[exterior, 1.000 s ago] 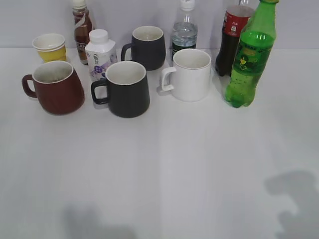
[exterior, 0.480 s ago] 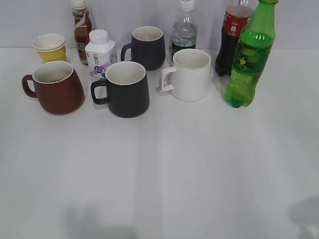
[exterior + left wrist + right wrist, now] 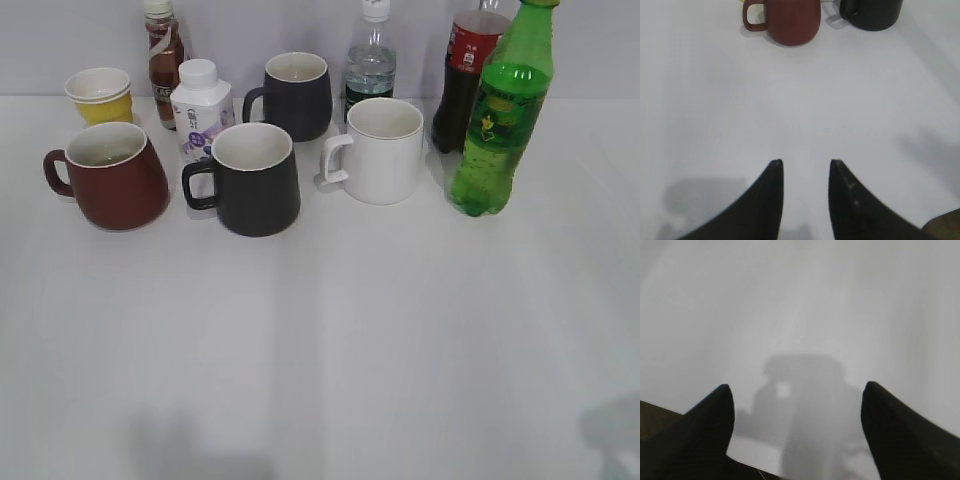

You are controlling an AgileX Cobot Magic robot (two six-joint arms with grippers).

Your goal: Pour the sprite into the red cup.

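Note:
The sprite (image 3: pixel 498 120), a tall green bottle with a green-and-yellow label, stands upright at the back right of the white table. The red cup (image 3: pixel 112 176), a squat dark red mug with its handle to the left, sits at the back left; it also shows at the top of the left wrist view (image 3: pixel 790 20). Neither arm shows in the exterior view. My left gripper (image 3: pixel 805 164) is open and empty over bare table, well short of the red cup. My right gripper (image 3: pixel 797 392) is wide open and empty over bare table.
Two black mugs (image 3: pixel 252 178) (image 3: pixel 295 95) and a white mug (image 3: pixel 378 150) stand between cup and sprite. A dark cola bottle (image 3: pixel 462 80), a clear water bottle (image 3: pixel 370 65), a small white carton (image 3: pixel 200 115), a brown bottle (image 3: pixel 163 60) and a yellow paper cup (image 3: pixel 100 95) line the back.
The arm's shadow at the lower right of the table has shrunk and slid toward the bottom right corner. The objects have not moved.

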